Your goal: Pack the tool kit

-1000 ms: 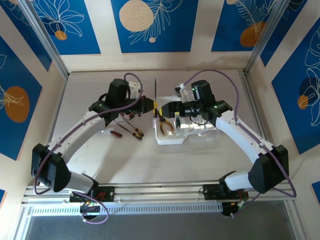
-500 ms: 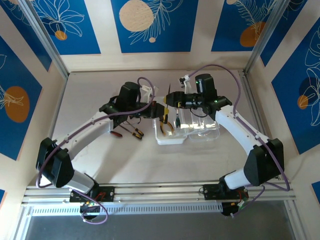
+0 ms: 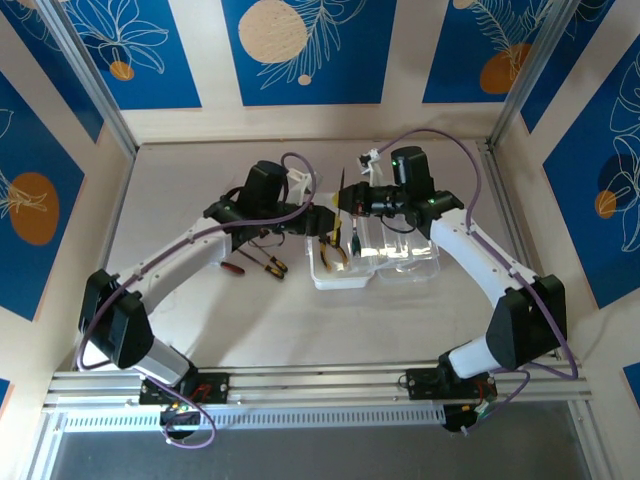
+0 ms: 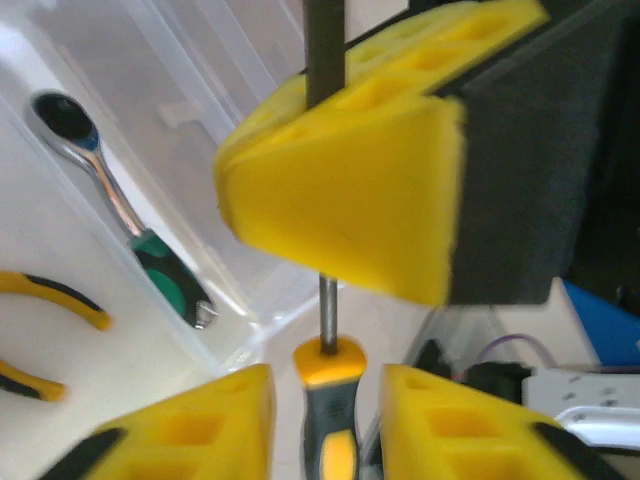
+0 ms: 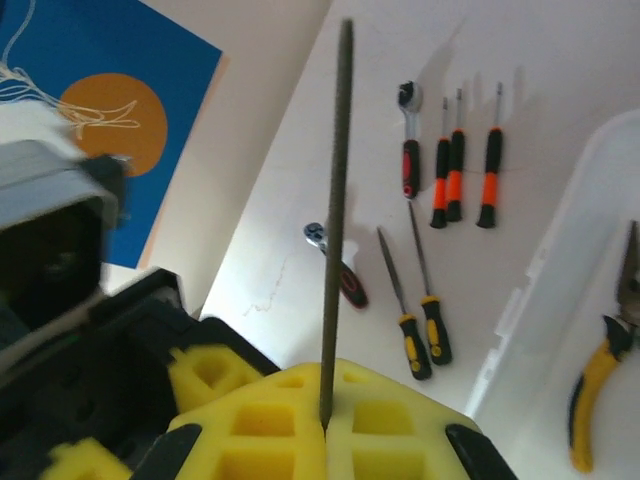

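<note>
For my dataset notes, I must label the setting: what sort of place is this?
Probably a robot test cell in a lab: two arms bolted to a rail at the edge of a table, aluminium frame posts, and printed blue wall panels closing it in.

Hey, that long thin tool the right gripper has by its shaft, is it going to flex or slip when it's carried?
Likely stiff: the shaft stands dead straight out of the right gripper. It might pivot or slip, being thin and smooth between the pads, with the thicker handle well beyond the grip.
</note>
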Robot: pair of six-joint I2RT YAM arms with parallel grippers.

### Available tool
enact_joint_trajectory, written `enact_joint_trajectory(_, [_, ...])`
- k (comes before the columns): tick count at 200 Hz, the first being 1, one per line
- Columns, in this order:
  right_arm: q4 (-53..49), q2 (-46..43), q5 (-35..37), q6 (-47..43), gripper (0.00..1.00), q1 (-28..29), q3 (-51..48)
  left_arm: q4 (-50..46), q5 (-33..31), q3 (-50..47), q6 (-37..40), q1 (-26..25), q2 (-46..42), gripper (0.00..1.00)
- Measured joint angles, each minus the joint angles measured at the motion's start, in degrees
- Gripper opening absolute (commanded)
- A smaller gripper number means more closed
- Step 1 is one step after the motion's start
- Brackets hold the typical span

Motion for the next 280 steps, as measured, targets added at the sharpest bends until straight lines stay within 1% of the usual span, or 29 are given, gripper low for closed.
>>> enact_joint_trajectory(7, [-1.5, 0.0, 0.4, -0.8, 0.00, -1.0, 0.3, -1.9, -1.3, 0.9, 1.2, 0.1, -0.1, 0.83])
enact_joint_trajectory(12, [-2.9, 0.0, 0.7, -1.4, 0.00, -1.9, 0.7, -3.2, -2.4, 1.6, 1.8, 0.2, -0.1, 0.89])
enact_joint_trajectory(21, [-5.2, 0.0, 1.1, -2.7, 0.00, -3.7, 1.7, -5.4, -4.8, 2.6, 4.0, 0.6, -0.5, 0.98])
enact_joint_trajectory(24, [-6.1, 0.0, 1.2, -3.0, 0.00, -4.2, 2.1, -6.0, -5.4, 2.6, 3.9, 0.7, -0.7, 1.00])
enact_joint_trajectory(27, [-6.8, 0.0, 1.5, -3.5, 0.00, -4.9, 2.4, -6.6, -6.2, 2.7, 5.2, 0.9, -1.0, 1.00])
enact_joint_trajectory(50, [-13.6, -0.1, 3.5, -8.0, 0.00, -9.8, 6.0, -12.1, -11.8, 2.7, 8.1, 4.1, -4.3, 1.00])
enact_joint_trajectory(71, [-20.6, -0.1, 7.0, -12.9, 0.00, -13.3, 9.9, -15.7, -17.0, 2.1, 9.5, 9.9, -7.9, 1.00])
enact_joint_trajectory(91, [-26.4, 1.2, 11.4, -17.3, 0.00, -14.1, 13.7, -18.8, -21.2, 0.7, 9.7, 16.3, -9.2, 1.00])
enact_joint_trajectory(113, [-30.1, 3.8, 16.5, -20.4, 0.00, -13.9, 15.6, -21.6, -25.4, -1.6, 9.7, 20.7, -7.6, 1.00])
enact_joint_trajectory(129, [-32.2, 6.2, 20.0, -21.9, 0.00, -13.5, 15.6, -22.6, -27.6, -3.2, 9.7, 21.0, -5.5, 1.00])
enact_joint_trajectory(151, [-34.0, 9.2, 24.0, -23.3, 0.00, -12.5, 15.7, -23.0, -29.0, -4.5, 9.7, 21.0, -2.8, 1.00])
enact_joint_trajectory(188, [-35.4, 13.8, 29.1, -25.1, 0.00, -9.6, 16.2, -22.3, -29.5, -4.6, 9.0, 21.0, 1.3, 1.00])
enact_joint_trajectory(218, [-36.0, 15.5, 32.1, -25.6, 0.00, -7.8, 16.2, -21.5, -29.5, -4.1, 8.6, 20.6, 5.1, 1.00])
enact_joint_trajectory(244, [-36.2, 15.6, 34.4, -25.7, 0.05, -7.1, 16.3, -21.5, -30.2, -2.2, 8.6, 20.0, 8.4, 1.00])
enact_joint_trajectory(264, [-36.7, 15.8, 36.4, -25.8, 0.13, -6.6, 16.8, -21.2, -30.9, -0.1, 8.6, 19.3, 10.5, 0.99])
enact_joint_trajectory(280, [-36.9, 16.1, 38.1, -25.9, 0.25, -6.4, 17.0, -21.2, -31.4, 1.2, 8.4, 18.9, 11.7, 0.96])
